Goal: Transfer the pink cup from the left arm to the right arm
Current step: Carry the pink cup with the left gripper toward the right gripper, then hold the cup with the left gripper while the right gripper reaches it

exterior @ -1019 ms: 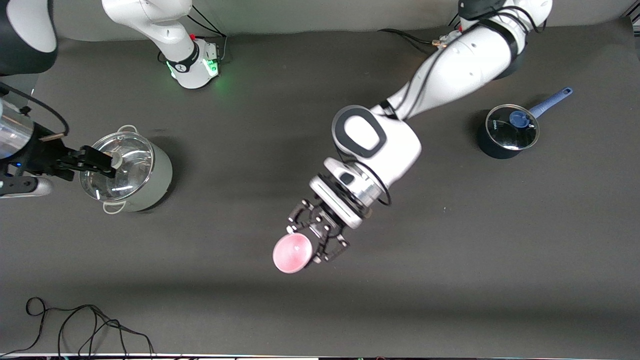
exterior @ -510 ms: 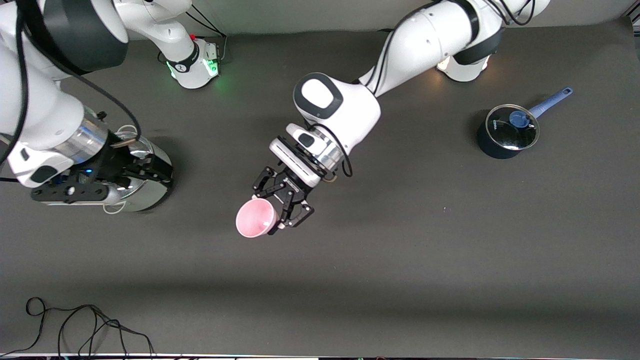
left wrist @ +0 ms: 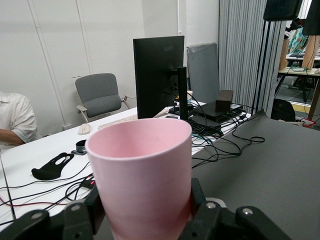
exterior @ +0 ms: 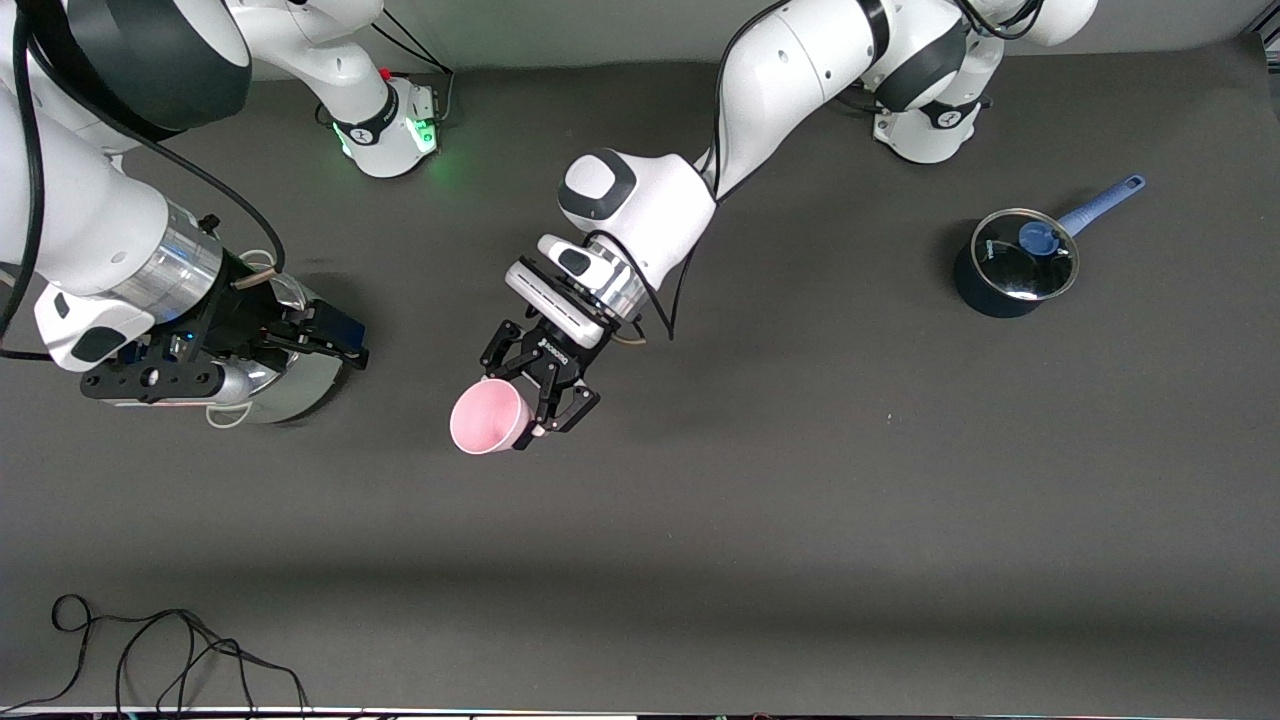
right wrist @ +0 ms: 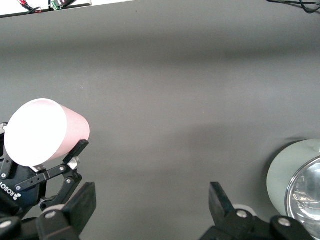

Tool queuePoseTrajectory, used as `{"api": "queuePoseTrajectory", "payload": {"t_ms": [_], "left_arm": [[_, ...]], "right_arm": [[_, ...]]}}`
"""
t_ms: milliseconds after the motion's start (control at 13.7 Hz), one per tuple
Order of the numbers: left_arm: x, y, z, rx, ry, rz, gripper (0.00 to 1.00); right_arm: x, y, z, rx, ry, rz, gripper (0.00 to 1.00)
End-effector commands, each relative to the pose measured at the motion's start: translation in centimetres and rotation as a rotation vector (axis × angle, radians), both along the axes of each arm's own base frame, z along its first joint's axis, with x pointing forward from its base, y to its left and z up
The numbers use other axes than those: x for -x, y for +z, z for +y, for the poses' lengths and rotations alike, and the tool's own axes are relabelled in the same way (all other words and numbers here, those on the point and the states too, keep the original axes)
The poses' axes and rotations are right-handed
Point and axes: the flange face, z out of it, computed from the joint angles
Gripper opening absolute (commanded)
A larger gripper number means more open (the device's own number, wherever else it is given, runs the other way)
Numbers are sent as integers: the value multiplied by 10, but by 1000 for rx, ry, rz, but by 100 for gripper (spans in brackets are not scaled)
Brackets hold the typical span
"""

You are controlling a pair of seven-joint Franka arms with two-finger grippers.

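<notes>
We see the pink cup (exterior: 488,417) pinched in the left gripper (exterior: 531,396) over the table's middle, its axis tilted, open mouth facing the camera, while the right gripper (exterior: 335,344), fingers spread, waits beside it over the pale green pot (exterior: 300,377).

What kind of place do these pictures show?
Probably a robotics lab inside an office. Two robot arms work at a dark grey table; the left gripper holds a pale-pink plastic cup. The left wrist view shows a black monitor and a grey office chair.
</notes>
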Motion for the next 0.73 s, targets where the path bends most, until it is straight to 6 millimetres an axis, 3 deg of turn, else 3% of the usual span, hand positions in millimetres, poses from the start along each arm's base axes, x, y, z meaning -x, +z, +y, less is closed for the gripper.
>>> {"api": "queuePoseTrajectory", "payload": {"t_ms": [0, 655], "left_arm": [[2, 12, -2, 25, 7, -8, 0], [2, 12, -3, 27, 6, -6, 0]], "right_arm": [[-2, 8, -8, -17, -14, -4, 100], [-5, 2, -11, -8, -32, 9, 100]]}}
